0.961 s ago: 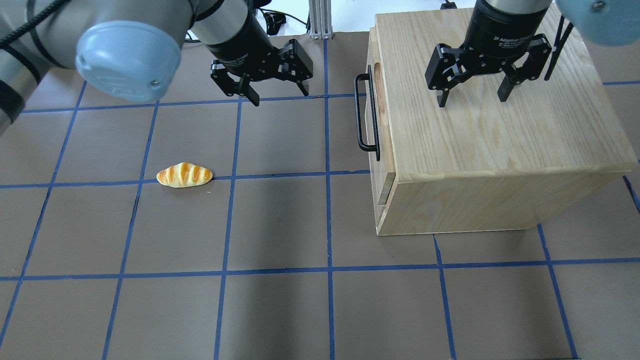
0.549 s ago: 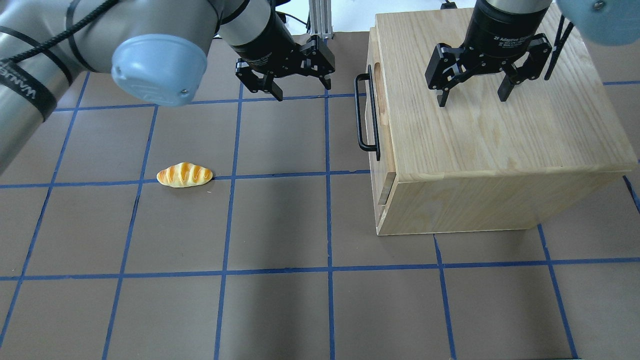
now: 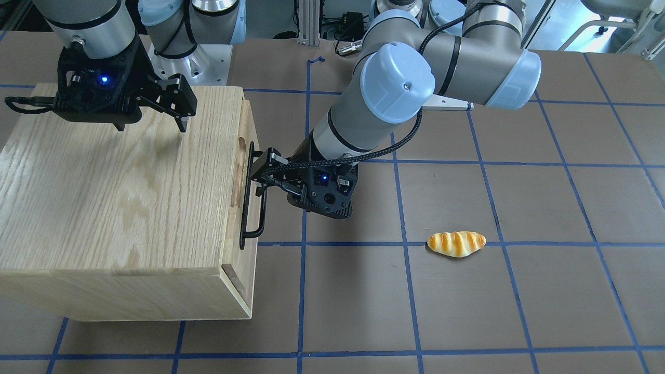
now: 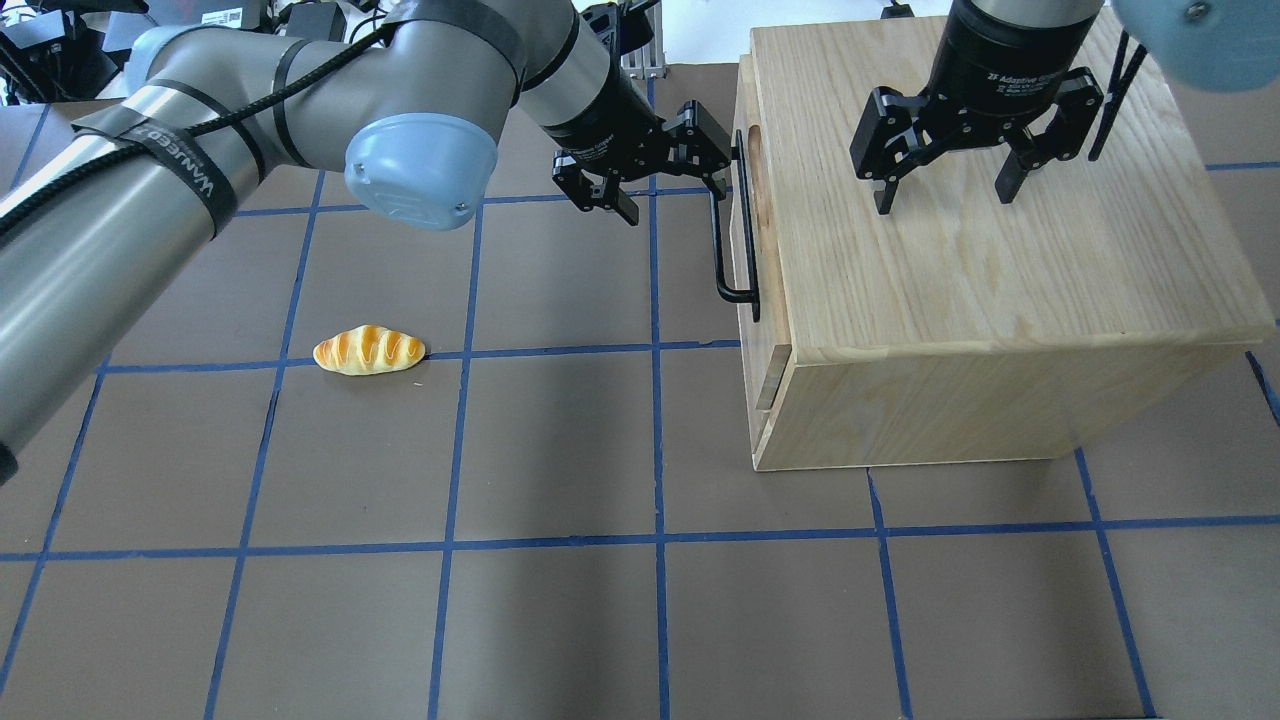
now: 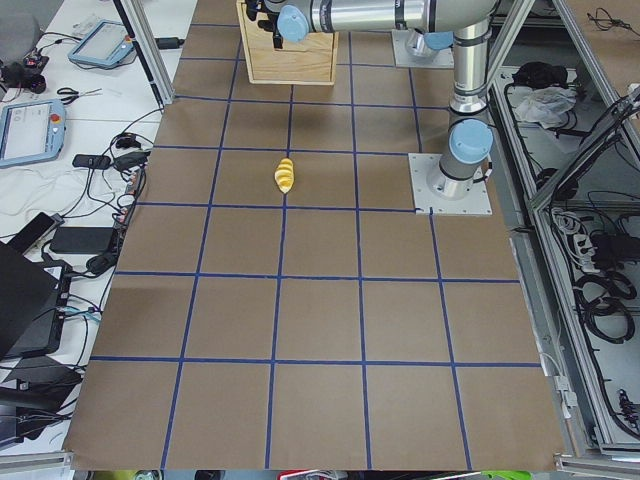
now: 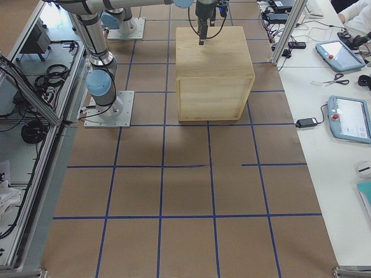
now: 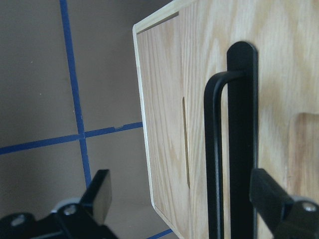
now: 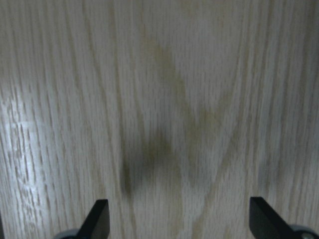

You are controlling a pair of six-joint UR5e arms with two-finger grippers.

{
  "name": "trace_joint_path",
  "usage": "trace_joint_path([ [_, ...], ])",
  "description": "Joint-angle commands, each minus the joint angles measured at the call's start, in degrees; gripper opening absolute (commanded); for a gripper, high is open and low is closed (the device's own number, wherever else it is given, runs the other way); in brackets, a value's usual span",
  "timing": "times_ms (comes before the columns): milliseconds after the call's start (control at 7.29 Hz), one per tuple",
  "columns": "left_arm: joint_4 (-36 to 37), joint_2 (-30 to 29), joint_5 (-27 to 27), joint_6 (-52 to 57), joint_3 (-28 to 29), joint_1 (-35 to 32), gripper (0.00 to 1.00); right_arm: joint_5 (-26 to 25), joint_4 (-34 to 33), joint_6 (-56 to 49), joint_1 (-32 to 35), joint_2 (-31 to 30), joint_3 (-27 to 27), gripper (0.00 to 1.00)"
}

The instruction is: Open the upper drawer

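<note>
The upper drawer (image 4: 748,215) is the top panel on the wooden cabinet's side face, with a long black bar handle (image 4: 722,230) and a scooped notch (image 3: 240,171). It sits flush with the cabinet. My left gripper (image 4: 672,198) is open at the far end of the handle. In the left wrist view the handle (image 7: 241,149) stands between the open fingers (image 7: 99,194), close to the right one. The left gripper also shows in the front-facing view (image 3: 262,182). My right gripper (image 4: 945,195) is open and empty, hovering over the cabinet top (image 8: 164,99).
The oak-grain cabinet (image 4: 1000,300) stands at the right of the brown table with blue tape lines. A bread roll (image 4: 368,350) lies on the table to the left, away from both arms. A second panel (image 4: 768,395) sits below the upper drawer.
My left arm has swung right from the back middle of the table to the drawer handle, still open. The right gripper and the drawer have not moved.
</note>
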Motion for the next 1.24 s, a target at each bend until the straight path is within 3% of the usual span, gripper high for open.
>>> trace_joint_path([
  [0,-0.1,-1.1,0.1,0.4,-0.3,-0.8,1.00,0.0,0.0,0.0,0.0,0.0,0.1,1.00],
  [549,-1.6,-0.6,0.9,1.4,-1.6,1.1,1.00,0.0,0.0,0.0,0.0,0.0,0.1,1.00],
  [824,-1.8,0.8,4.4,6.1,-4.8,5.7,1.00,0.0,0.0,0.0,0.0,0.0,0.0,1.00],
  [1098,-4.0,3.2,4.5,6.3,-5.7,9.8,1.00,0.0,0.0,0.0,0.0,0.0,0.0,1.00],
])
